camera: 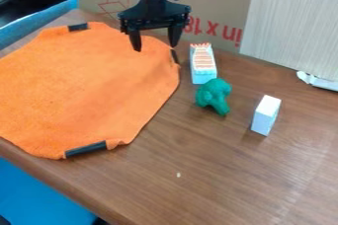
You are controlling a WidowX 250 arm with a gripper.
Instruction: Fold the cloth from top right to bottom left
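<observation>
Blue material (43, 194) shows at the near left, lower than the brown wooden table (218, 169). A small pale speck (178, 174) lies on the wood a little way in from the near edge.

Orange cloth (79, 86) takes up the left side of the table, spread mostly flat, and its near left part reaches the table's edge. A dark strip (86, 149) sits on its near edge, the fabric puckering slightly beside it. To the right, well apart from the cloth, a white block (266, 115) stands on end.

Farther in, a green toy shaped like broccoli (213, 95) lies to the right of the cloth. Just beyond it is a white and light-blue box (203, 66) with orange stripes on top. A second dark strip (174, 56) is at the cloth's far right edge, and a third strip (78, 27) at its far left.

Over the cloth's far right part hangs the black gripper (155, 47), pointing down, its two fingers well spread with nothing held between them. The right fingertip is near the second strip; whether it touches the cloth, I cannot tell.

At the far right is a white object (316, 81), beside a pale, finely lined panel (294, 21). Cardboard (224, 2) with red print stands behind the gripper.
</observation>
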